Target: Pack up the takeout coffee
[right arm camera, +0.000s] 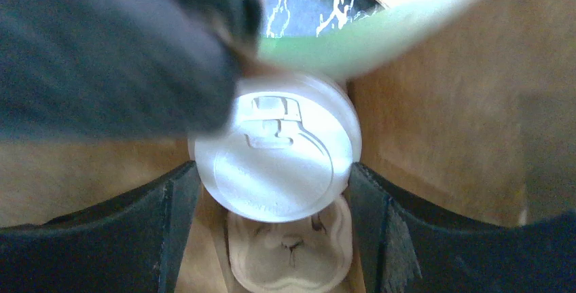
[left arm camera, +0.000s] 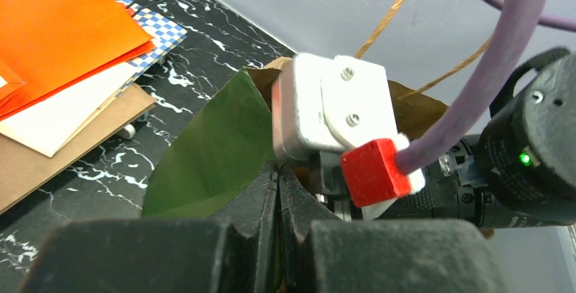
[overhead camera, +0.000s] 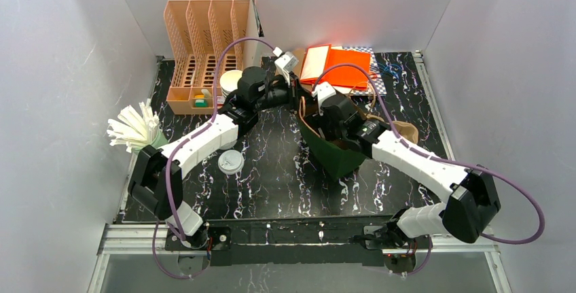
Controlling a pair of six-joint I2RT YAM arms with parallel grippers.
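The takeout coffee (right arm camera: 275, 150) is a white cup with its round lid on, seen from above in the right wrist view. It stands inside the green paper bag (overhead camera: 336, 157), above a pale pulp cup carrier (right arm camera: 289, 252) on the bag's brown floor. My right gripper (right arm camera: 275, 184) is down in the bag, its black fingers (right arm camera: 180, 198) pressed against both sides of the cup. My left gripper (left arm camera: 278, 177) is shut on the bag's green rim (left arm camera: 210, 150), holding that side up at the bag's far left corner (overhead camera: 299, 101).
A peach desk organizer (overhead camera: 207, 41) stands at the back left, with a stack of white cups (overhead camera: 231, 81) in front of it. A loose lid (overhead camera: 230, 162) lies left of the bag. White straws (overhead camera: 136, 126) fan out at the left edge. Orange folders (overhead camera: 336, 65) lie behind the bag.
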